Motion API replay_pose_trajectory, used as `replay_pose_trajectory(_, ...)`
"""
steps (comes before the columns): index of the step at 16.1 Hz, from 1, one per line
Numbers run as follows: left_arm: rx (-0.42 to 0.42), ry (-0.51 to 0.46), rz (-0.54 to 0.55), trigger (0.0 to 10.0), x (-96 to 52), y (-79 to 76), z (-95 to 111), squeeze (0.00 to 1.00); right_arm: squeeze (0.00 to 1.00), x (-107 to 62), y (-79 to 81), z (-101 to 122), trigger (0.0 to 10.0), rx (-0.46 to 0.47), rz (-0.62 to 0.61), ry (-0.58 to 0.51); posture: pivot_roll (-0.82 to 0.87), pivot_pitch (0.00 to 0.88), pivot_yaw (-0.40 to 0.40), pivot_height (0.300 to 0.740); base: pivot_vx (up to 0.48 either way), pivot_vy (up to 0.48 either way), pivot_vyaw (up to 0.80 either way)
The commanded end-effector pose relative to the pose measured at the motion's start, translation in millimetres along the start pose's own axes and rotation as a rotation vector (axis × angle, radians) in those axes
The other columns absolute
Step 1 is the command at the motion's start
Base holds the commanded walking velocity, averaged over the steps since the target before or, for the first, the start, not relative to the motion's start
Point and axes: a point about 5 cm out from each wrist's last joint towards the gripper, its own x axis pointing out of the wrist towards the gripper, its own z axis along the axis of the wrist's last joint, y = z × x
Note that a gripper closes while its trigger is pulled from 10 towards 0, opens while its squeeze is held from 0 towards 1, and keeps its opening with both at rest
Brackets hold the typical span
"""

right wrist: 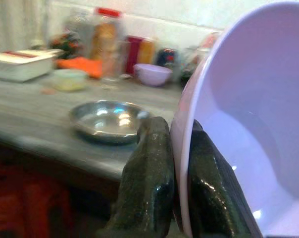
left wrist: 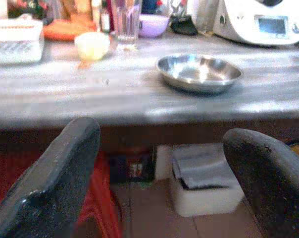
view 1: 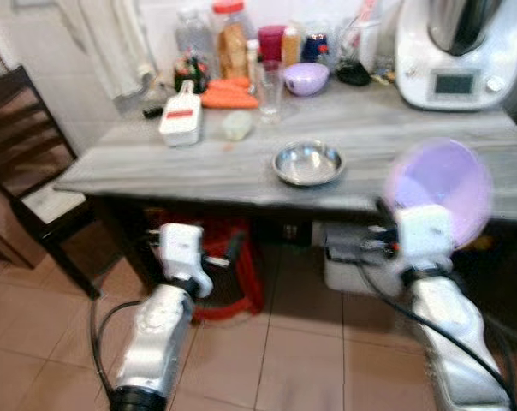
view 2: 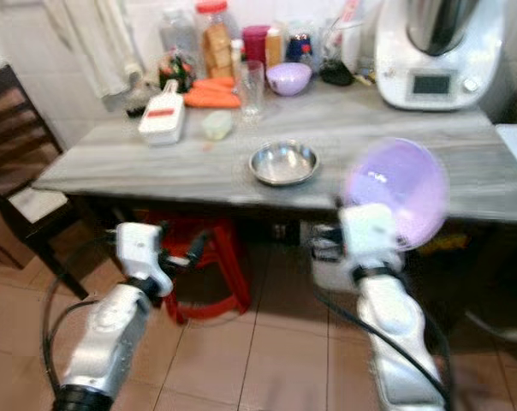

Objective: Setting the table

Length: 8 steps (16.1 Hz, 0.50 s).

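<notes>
My right gripper [right wrist: 175, 163] is shut on the rim of a lilac plastic bowl [view 1: 442, 190], held tilted on edge in front of the grey wooden table [view 1: 199, 163] near its front right part. A round steel dish [view 1: 308, 162] lies on the table near the front edge, left of the held bowl. A second lilac bowl [view 1: 306, 78] stands at the back among jars. My left gripper [left wrist: 164, 163] hangs low before the table's front edge, open with nothing between its fingers [left wrist: 55, 178].
At the back stand jars and bottles [view 1: 231, 38], a drinking glass [view 1: 270, 89], carrots [view 1: 228, 94], a white grater box [view 1: 181, 118] and a white kitchen machine [view 1: 457, 53]. A dark chair [view 1: 23, 154] is at the left. A red stool [view 1: 233, 265] and white box [left wrist: 206, 181] sit beneath.
</notes>
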Motion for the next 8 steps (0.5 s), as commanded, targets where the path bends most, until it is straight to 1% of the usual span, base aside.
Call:
replay_pose_trajectory(1, 0.051, -0.04, 0.075, 10.0, -4.0, 18.4, 11.1, 0.0, 0.0, 0.2, 5.8, 8.8, 10.0, 0.014, 0.01, -0.04, -0.15, 0.026, 0.082, 0.74, 0.368, 0.0, 0.0)
replay_pose_trajectory(2, 0.06, -0.053, 0.118, 10.0, -7.9, 25.5, 15.5, 0.0, 0.0, -4.5, 6.1, 7.0, 10.0, 0.017, 0.006, -0.032, -0.15, 0.026, 0.082, 0.74, 0.368, 0.0, 0.0)
replay_pose_trajectory(5, 0.063, -0.052, 0.141, 10.0, -15.7, 30.1, 15.9, 0.0, 0.0, -10.5, 7.8, 2.9, 10.0, 0.017, 0.011, -0.013, -0.14, 0.033, 0.08, 0.74, 0.368, 0.0, 0.0)
replay_pose_trajectory(7, 0.061, -0.044, 0.139, 10.0, -17.8, 28.4, 13.2, 0.0, 0.0, -9.0, 8.6, 3.8, 10.0, 0.016, 0.015, -0.018, -0.13, 0.036, 0.081, 0.74, 0.373, 0.0, 0.59)
replay_pose_trajectory(8, 0.058, -0.042, 0.131, 10.0, -16.9, 25.0, 13.2, 0.0, 0.0, -6.5, 8.5, 4.9, 10.0, 0.016, 0.013, -0.023, -0.13, 0.037, 0.082, 0.74, 0.371, 0.0, 0.69)
